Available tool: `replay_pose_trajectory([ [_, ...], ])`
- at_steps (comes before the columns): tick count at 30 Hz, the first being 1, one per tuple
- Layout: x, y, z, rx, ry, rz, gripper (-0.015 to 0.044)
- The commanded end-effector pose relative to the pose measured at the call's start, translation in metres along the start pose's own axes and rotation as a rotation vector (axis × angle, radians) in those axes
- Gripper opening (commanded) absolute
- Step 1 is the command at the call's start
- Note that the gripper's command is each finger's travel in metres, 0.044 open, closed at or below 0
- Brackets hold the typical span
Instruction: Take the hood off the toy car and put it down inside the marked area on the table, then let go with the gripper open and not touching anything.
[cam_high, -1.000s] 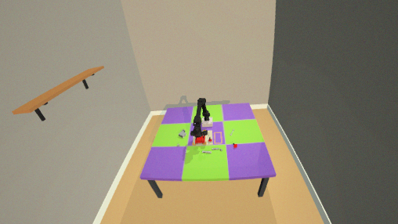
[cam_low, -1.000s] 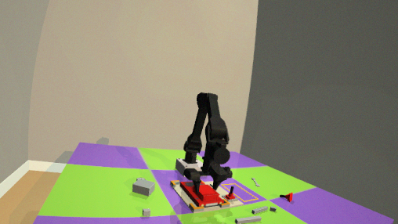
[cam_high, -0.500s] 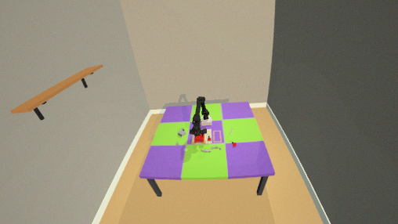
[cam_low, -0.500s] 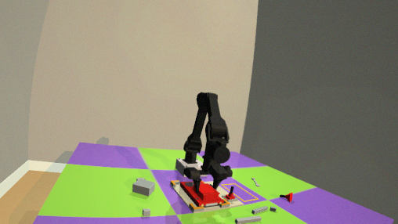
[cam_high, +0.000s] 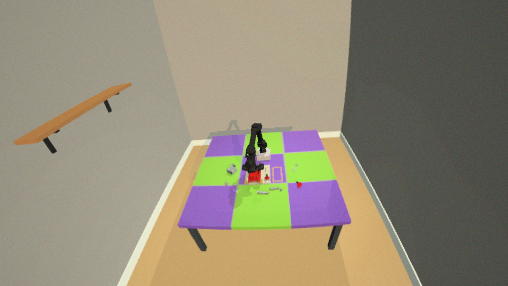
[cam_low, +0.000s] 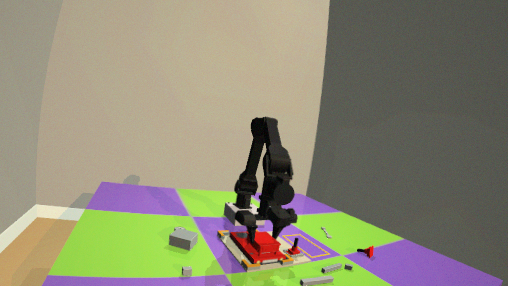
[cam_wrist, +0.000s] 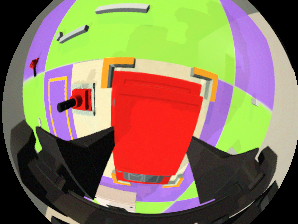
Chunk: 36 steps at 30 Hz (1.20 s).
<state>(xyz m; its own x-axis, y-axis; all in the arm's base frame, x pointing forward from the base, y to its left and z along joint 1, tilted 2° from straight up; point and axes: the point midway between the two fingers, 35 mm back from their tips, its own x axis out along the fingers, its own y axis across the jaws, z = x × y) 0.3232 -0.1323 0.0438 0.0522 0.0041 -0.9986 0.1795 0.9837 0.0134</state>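
One arm, reaching down to the toy car (cam_high: 254, 180) (cam_low: 242, 245) (cam_wrist: 150, 78). Jaws (cam_high: 254, 171) (cam_low: 264, 240) stand fairly wide, pinching the raised red hood (cam_high: 255, 175) (cam_low: 266, 240) (cam_wrist: 155, 110), one finger on each side. Hood is over the car, outside the marked area. Can't tell if there's any gap under it; red on red.

Car sits on a cream board (cam_high: 266, 170) (cam_low: 227, 242) (cam_wrist: 98, 121) with orange-and-grey brackets at its corners. Same board carries a red block with a black stick (cam_high: 267, 177) (cam_low: 294, 250) (cam_wrist: 82, 100), between car and marked area.

Marked area (cam_high: 272, 175) (cam_low: 315, 245) (cam_wrist: 50, 100) is an orange outline on a purple square, just beside the board. Nothing red in it.

Rest of the surface (cam_high: 315, 205) (cam_low: 120, 250) (cam_wrist: 190, 40): grey block (cam_high: 232, 169) (cam_low: 183, 240) well off on the car's other side, small grey cube (cam_low: 187, 271) near it. Two grey bars lie past the board, the longer one (cam_high: 263, 192) (cam_low: 317, 281) (cam_wrist: 122, 9) apart from the other (cam_high: 275, 189) (cam_low: 332, 268) (cam_wrist: 73, 33). Red piece with a black stem (cam_high: 299, 184) (cam_low: 369, 251) (cam_wrist: 34, 64) is beyond the outline, not touching it.
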Motion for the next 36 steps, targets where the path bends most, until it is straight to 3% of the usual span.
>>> replay_pose_trajectory([
  [1,-0.004,0.0,0.002,-0.001,-0.006,-0.002,0.0],
  [17,-0.016,0.0,0.002,-0.001,-0.006,-0.001,0.0],
  [27,-0.058,0.0,0.002,-0.001,-0.006,-0.001,0.0],
  [36,-0.053,0.028,0.003,0.002,-0.003,0.001,0.0],
])
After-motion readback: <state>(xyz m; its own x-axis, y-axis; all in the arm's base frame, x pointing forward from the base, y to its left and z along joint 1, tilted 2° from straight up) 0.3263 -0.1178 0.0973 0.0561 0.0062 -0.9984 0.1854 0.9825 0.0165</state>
